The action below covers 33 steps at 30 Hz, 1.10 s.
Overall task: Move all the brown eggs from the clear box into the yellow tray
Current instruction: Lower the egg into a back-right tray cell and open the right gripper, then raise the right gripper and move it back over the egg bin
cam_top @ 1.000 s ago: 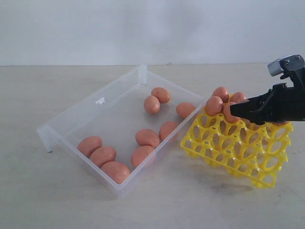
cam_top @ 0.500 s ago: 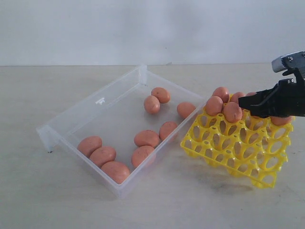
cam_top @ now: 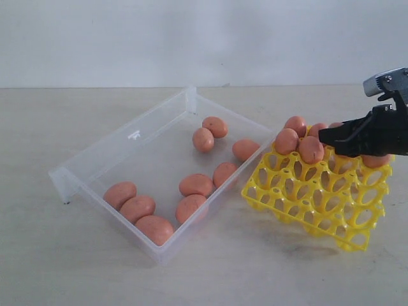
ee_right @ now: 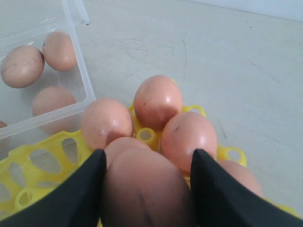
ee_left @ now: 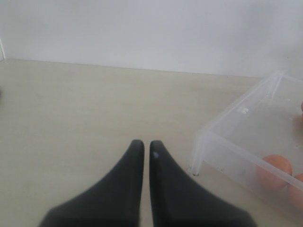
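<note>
The right gripper [cam_top: 326, 135] hides part of the yellow tray's [cam_top: 299, 197] far eggs.

Clear box [cam_top: 137, 150] on the left has nine eggs [cam_top: 196, 184] loose inside. Yellow tray [cam_top: 319, 197] sits tilted right beside it, with a handful of eggs at its far end. Right gripper [cam_top: 326, 135] hovers over those, black fingers [cam_top: 347, 132] pointing left.

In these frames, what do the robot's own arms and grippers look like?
The right gripper is matte black, its jaws tapering to blunt tips, with a grey metal block above it at the wrist. The left gripper is the same matte black, with curved, horn-like jaws and a small pale dot near one tip. No cables or markings show.
</note>
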Each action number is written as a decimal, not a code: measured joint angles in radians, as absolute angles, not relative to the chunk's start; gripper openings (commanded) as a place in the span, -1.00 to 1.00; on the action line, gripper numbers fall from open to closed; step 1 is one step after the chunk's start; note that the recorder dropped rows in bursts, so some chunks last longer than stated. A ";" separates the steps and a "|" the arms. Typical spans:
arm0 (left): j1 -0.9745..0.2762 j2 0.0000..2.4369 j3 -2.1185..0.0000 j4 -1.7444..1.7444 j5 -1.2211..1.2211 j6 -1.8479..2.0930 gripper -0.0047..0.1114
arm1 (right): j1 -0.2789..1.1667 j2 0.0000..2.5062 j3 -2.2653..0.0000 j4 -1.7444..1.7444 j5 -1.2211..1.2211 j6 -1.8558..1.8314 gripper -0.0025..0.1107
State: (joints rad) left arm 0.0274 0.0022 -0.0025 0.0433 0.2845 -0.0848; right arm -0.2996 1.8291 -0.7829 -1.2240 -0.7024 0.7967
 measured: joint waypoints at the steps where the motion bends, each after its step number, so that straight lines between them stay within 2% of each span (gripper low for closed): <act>1: 0.027 0.002 -0.003 0.043 0.284 -0.085 -0.85 | -0.300 1.829 -0.783 -1.231 -0.702 0.799 -0.96; 13: 0.027 0.002 -0.003 0.043 0.284 -0.085 -0.85 | -0.299 1.836 -0.783 -1.248 -0.689 0.799 -0.95; 17: 0.027 0.002 -0.003 0.043 0.284 -0.085 -0.85 | -0.299 1.874 -0.783 -1.246 -0.738 0.799 -0.75; 22: 0.027 0.002 -0.003 0.043 0.284 -0.085 -0.85 | -0.299 1.894 -0.783 -1.222 -0.742 0.794 -0.35; 24: 0.027 0.002 -0.003 0.043 0.284 -0.085 -0.85 | -0.299 1.895 -0.783 -1.209 -0.742 0.786 -0.25; 31: 0.027 0.002 -0.003 0.043 0.284 -0.085 -0.85 | -0.299 1.895 -0.783 -1.189 -0.728 0.767 -0.23; 33: 0.027 0.002 -0.003 0.043 0.284 -0.085 -0.85 | -0.299 1.895 -0.783 -1.187 -0.730 0.767 -0.13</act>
State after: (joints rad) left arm 0.0274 0.0022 -0.0025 0.0433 0.2845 -0.0848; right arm -0.2991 1.8953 -0.7829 -1.1872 -0.7300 0.7669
